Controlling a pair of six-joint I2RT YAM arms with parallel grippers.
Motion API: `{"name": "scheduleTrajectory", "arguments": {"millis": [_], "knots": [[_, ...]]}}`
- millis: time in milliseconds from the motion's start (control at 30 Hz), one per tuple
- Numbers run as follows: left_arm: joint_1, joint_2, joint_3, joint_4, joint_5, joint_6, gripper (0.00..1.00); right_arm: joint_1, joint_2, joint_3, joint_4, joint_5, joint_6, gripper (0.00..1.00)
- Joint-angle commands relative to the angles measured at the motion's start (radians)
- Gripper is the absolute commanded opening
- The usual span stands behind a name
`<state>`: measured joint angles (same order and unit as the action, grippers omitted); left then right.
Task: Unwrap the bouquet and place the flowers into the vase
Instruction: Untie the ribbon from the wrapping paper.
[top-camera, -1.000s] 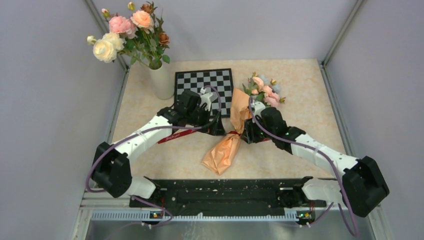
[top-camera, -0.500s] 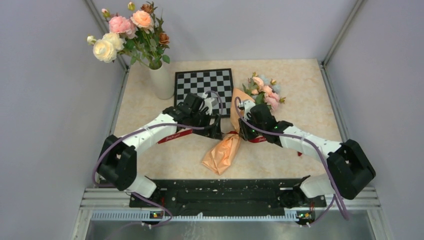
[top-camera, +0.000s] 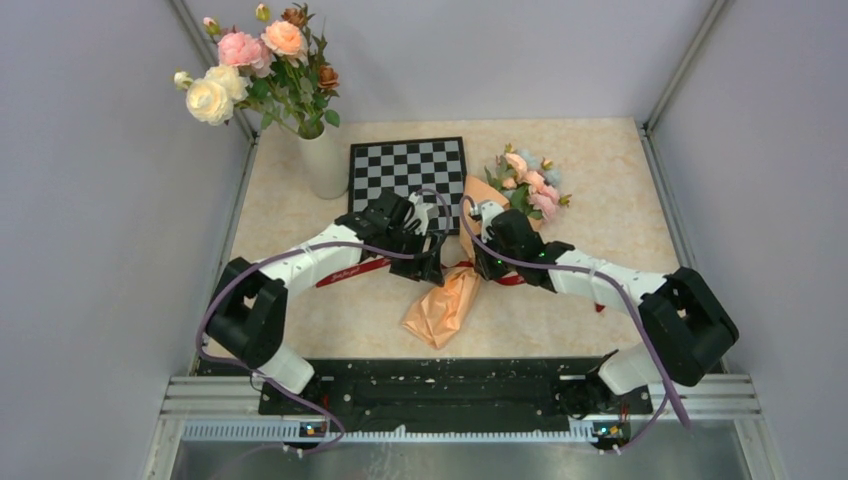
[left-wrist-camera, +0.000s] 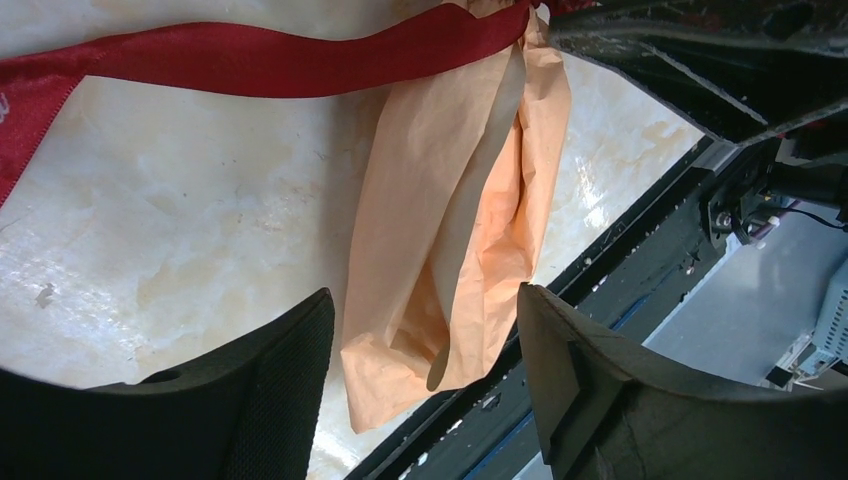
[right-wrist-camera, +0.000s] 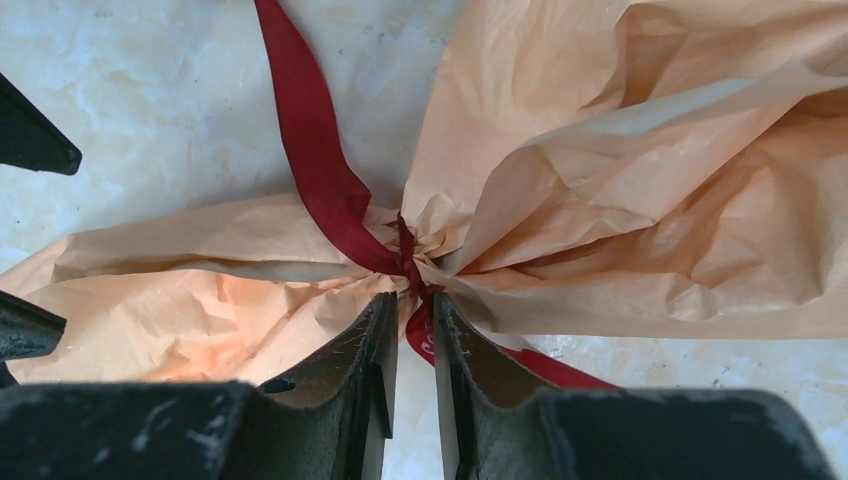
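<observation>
Bench layout, top view: the bouquet (top-camera: 455, 292) lies mid-bench, still wrapped. Its narrow paper tail points near-left and its open end points far-right. The flowers (top-camera: 530, 186) stick out of that far end, just right of the chessboard (top-camera: 407, 168). The vase (top-camera: 323, 160) stands upright at the far left, just left of the chessboard and well apart from the bouquet. It holds the larger roses (top-camera: 250, 68).

The ribbon (top-camera: 352, 270) is still tied round the paper waist. One long tail runs out to the left across the bench (top-camera: 620, 200); a shorter tail shows on the right.

Left gripper (top-camera: 431, 258): it sits just left of the waist. In the left wrist view the fingers (left-wrist-camera: 265, 395) stand released and wide apart. The paper tail (left-wrist-camera: 450, 250) lies in the gap between them, and we see no contact with either finger. The ribbon (left-wrist-camera: 250, 58) crosses the bench beyond the fingertips.

Right gripper (top-camera: 488, 262): it sits just right of the waist, facing the left one across the bouquet. In the right wrist view the fingers (right-wrist-camera: 350, 375) are drawn in to a narrow slit at the knot (right-wrist-camera: 408, 250). They are not yet grasping the bit of ribbon (right-wrist-camera: 421, 335) between the tips. The crinkled paper (right-wrist-camera: 620, 200) fans out on both sides of the knot.
</observation>
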<state>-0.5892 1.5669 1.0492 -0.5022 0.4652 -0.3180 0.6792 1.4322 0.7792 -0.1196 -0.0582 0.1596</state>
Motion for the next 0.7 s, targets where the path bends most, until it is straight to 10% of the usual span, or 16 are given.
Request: {"name": "scheduleTrajectory", "arguments": {"millis": [0, 667], "knots": [[-0.006, 0.016, 0.032, 0.003, 0.032, -0.003, 0.7, 0.014, 0.011, 0.059, 0.062, 0.029, 0.008, 0.21], [-0.023, 0.069, 0.055, -0.027, 0.018, 0.006, 0.52, 0.022, 0.024, 0.045, 0.086, 0.026, 0.025, 0.21]]}}
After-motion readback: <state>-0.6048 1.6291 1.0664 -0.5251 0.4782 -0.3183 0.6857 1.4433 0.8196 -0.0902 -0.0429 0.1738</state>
